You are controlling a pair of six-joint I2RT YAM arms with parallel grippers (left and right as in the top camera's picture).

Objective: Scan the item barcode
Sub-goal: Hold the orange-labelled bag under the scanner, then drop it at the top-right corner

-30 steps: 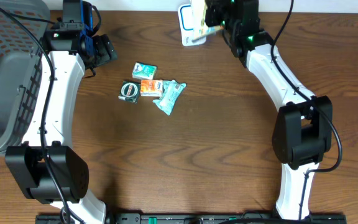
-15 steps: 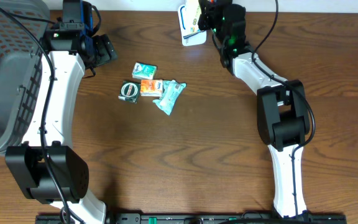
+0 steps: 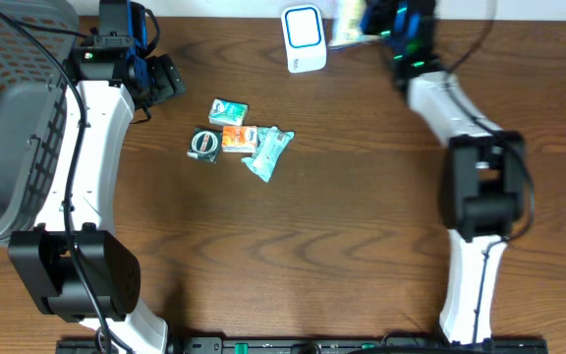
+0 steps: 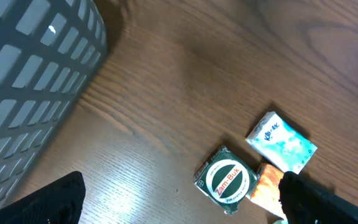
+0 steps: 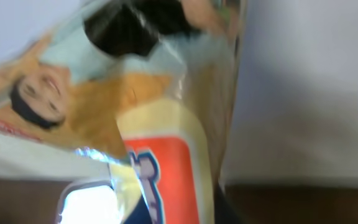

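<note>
Packet [image 3: 346, 30] in right hand [image 3: 371, 22], beside scanner [image 3: 303, 37]

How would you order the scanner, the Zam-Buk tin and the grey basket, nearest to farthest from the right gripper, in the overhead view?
From the right gripper, holding the packet:
1. scanner, right beside it.
2. Zam-Buk tin, near the middle.
3. grey basket, far left.

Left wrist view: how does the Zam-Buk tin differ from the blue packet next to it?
The Zam-Buk tin is dark with a round green-and-white label; the blue packet is pale blue and white. The tin looks rigid, the packet soft and wrapped. Both lie flat on the table, neither held.
</note>
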